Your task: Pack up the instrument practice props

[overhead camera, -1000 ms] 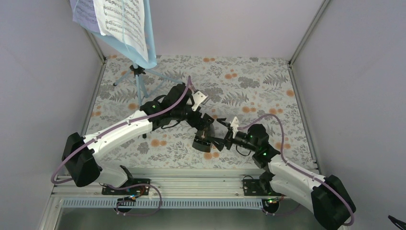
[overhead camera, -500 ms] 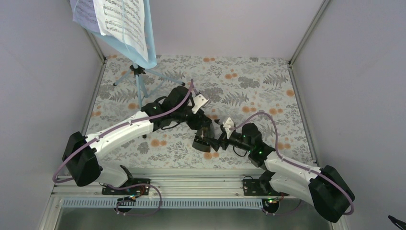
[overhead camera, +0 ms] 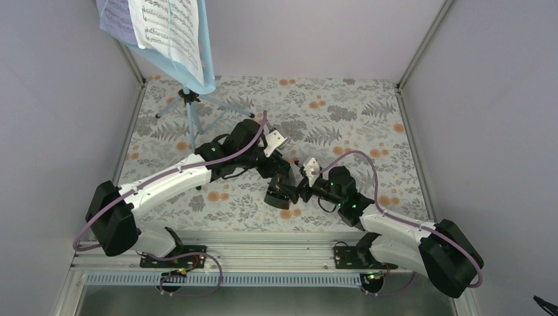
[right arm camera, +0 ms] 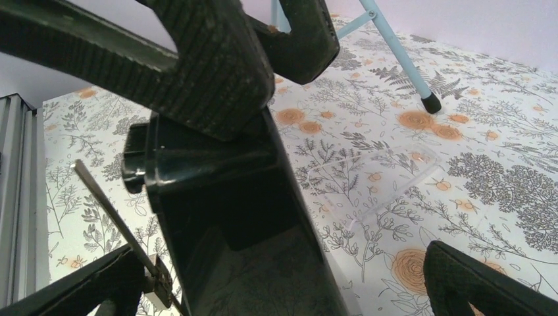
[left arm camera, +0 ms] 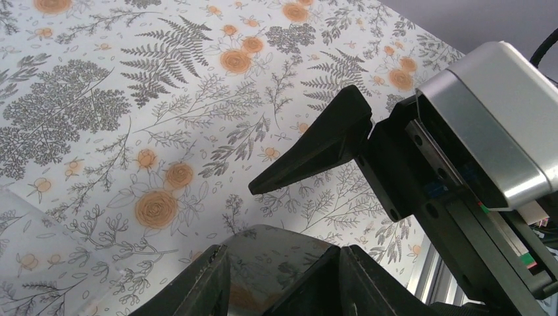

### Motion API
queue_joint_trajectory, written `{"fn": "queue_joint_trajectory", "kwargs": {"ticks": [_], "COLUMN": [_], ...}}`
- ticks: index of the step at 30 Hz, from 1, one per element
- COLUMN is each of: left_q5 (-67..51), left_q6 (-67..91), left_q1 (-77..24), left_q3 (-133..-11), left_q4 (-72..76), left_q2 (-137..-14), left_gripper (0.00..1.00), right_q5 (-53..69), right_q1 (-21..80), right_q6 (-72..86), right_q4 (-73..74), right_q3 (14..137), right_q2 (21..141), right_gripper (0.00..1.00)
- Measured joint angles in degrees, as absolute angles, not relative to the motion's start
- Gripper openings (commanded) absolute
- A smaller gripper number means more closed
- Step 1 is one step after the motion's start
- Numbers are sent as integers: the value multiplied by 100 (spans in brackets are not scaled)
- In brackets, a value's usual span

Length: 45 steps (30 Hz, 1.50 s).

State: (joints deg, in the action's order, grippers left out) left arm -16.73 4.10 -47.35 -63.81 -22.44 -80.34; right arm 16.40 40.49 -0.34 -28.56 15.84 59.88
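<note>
Metronome point(overhead camera: 278, 193) point(overhead camera: 281, 180) is clamped near its top by the left hand; right hand point(overhead camera: 301, 190), spread apart, straddles its lower body.

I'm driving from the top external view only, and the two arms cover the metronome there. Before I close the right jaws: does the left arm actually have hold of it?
Observer: Yes. Both wrist views show the left gripper clamped on the metronome, near its top.
Operator: Are my right jaws around it?
Observer: The right gripper is open, with one jaw at each side of the metronome's body.
Operator: Is anything in the way of closing?
Observer: A thin rod slants out from the metronome's side, close against one of the right jaws. I cannot tell whether they touch.
</note>
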Motion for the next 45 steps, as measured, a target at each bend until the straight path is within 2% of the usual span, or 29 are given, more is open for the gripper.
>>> {"fn": "queue_joint_trajectory", "kwargs": {"ticks": [10, 24, 45], "left_q5": [-1673, -1678, -1726], "left_q6": [381, 377, 329], "left_q1": [-4737, -4737, -4735], "left_q3": [-6340, -6276, -6233], "left_q4": [-2147, -2018, -1911], "left_q2": [-8029, -8023, -8023], "left_gripper": [38, 37, 37], "right_q5": [1553, 1339, 1236], "right_q1": [4049, 4062, 4093], "right_q6": [132, 414, 593], "right_q4": [-2906, -2976, -3013], "right_q3": [1586, 1343, 1439], "right_q2": [5942, 5570, 5929], "right_gripper": [84, 74, 74]}}
